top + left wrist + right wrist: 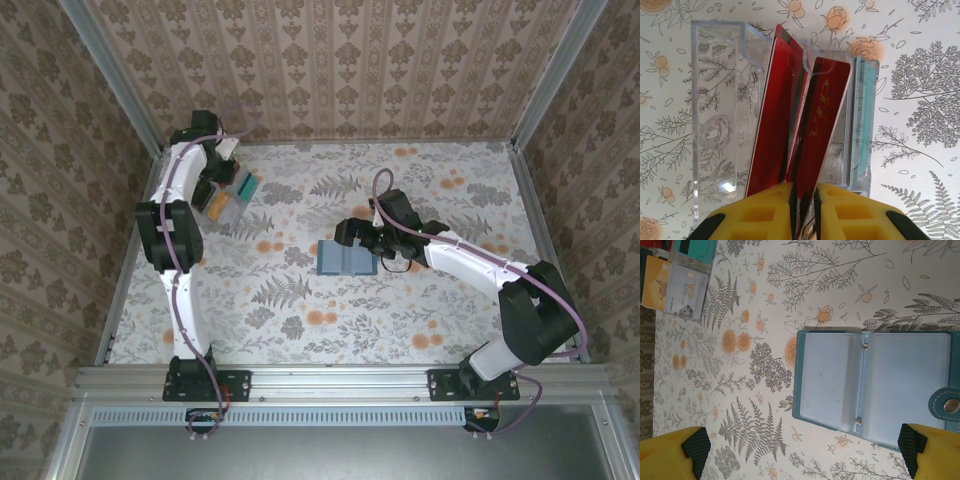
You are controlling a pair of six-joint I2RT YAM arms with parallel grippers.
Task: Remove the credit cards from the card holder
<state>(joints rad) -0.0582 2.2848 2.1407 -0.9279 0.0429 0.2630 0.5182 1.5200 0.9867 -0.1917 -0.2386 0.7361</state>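
The card holder (345, 258) lies open and flat at mid-table, a teal wallet (875, 380) whose pale grey-blue pockets face up. My right gripper (804, 447) hovers over its near edge, open wide and touching nothing. At the back left, my left gripper (805, 192) reaches into a clear plastic rack (715, 125). Its yellow fingers are closing on the edge of a red credit card (822, 120) that stands in the rack. A second red card (775, 115) leans beside it, and a teal card (864, 115) stands on the right.
The clear rack (235, 195) sits near the back left corner by the metal frame. The right wrist view shows a yellow card (655, 282), a pale grey card (687, 292) and a teal card (695, 247) in it. The wallet's snap tab (946, 405) lies to its side.
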